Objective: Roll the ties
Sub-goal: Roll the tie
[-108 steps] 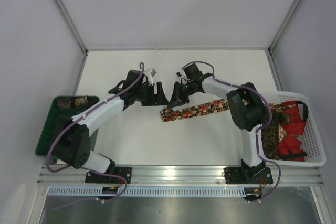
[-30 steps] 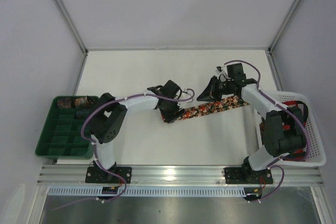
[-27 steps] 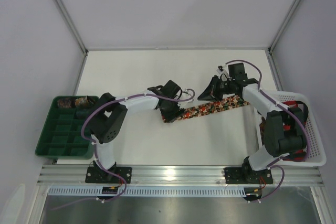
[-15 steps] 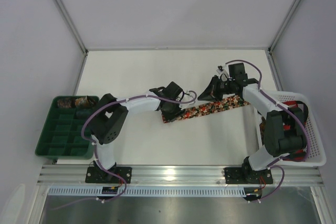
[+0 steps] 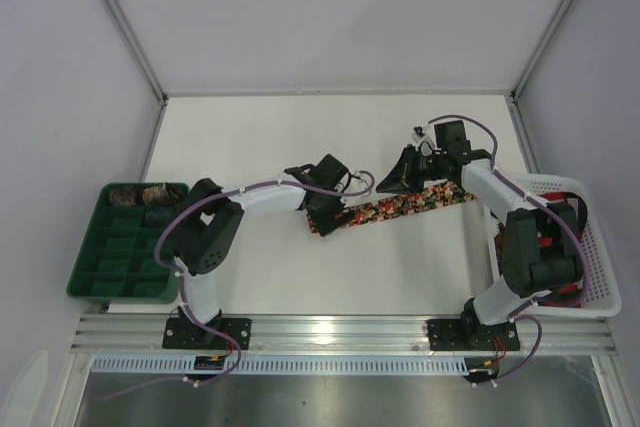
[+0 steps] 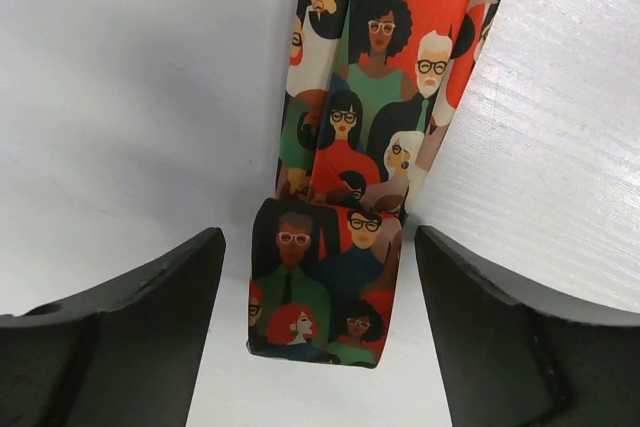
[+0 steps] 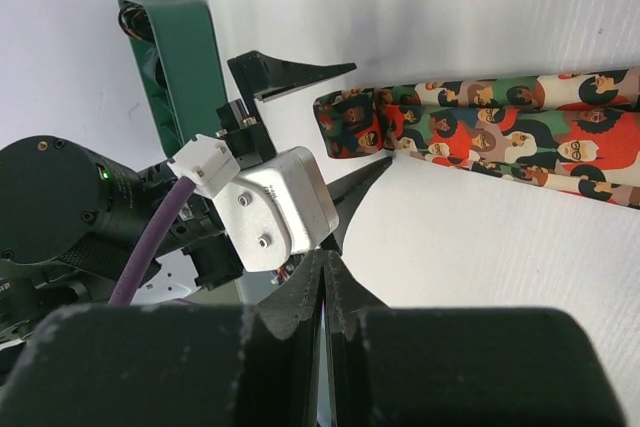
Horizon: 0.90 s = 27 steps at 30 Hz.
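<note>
One of the ties (image 5: 400,205) lies flat across the middle of the table, printed with small cartoon faces in red, green and dark blue. Its left end is folded over into a short flap (image 6: 325,292). My left gripper (image 5: 323,217) stands open astride that flap, one finger (image 6: 130,337) on each side and neither touching it. In the left wrist view the gripper (image 6: 320,342) has the flap between its tips. My right gripper (image 5: 386,185) is shut and empty, just beyond the tie's middle. In the right wrist view the shut gripper (image 7: 325,282) points toward the tie (image 7: 480,127).
A green compartment tray (image 5: 120,257) at the left edge holds rolled ties (image 5: 140,194) in its far corner. A white mesh basket (image 5: 600,287) at the right holds more fabric (image 5: 562,237), partly hidden by the right arm.
The left jaws narrowed on the folded end and then widened again, and that gripper shifted slightly right. The right arm has stayed put over the last second.
</note>
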Available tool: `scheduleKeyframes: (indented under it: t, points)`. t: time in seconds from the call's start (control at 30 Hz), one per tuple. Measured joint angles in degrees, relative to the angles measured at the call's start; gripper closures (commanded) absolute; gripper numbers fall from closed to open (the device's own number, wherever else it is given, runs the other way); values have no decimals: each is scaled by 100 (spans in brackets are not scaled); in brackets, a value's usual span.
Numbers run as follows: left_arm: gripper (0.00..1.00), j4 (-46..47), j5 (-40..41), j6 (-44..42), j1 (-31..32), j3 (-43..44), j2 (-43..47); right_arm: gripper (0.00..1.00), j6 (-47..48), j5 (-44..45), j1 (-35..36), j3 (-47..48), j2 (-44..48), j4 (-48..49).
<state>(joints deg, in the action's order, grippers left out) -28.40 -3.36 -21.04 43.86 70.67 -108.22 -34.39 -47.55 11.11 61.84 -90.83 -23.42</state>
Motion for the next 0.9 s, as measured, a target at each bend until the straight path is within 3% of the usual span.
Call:
scheduleKeyframes:
  t: [0.3,0.43,0.53,0.57,0.7,0.8,0.83,0.9]
  points:
    - [56,-188,-92,-2,-15,136,-105,93,13,-46,0,28,-28,-15]
    - [67,-210,-149,-4,-15,136,-111,93,13,-87,0,33,-81,-17]
    - [69,-208,-146,-9,-15,136,-114,92,15,-105,0,61,-127,-20]
    - [68,-208,-146,-11,-15,136,-114,92,13,-107,0,74,-149,-17]
    - [40,-210,-129,-17,-17,136,-111,93,13,-125,0,85,-199,-15]
    - [24,-208,-127,11,-59,142,-90,93,15,-125,0,85,-208,-22]
    - [14,-236,-131,39,-87,140,-81,93,17,-125,0,87,-208,-26]
    - [9,-269,-138,66,-136,140,-46,93,44,-118,0,87,-208,-35]
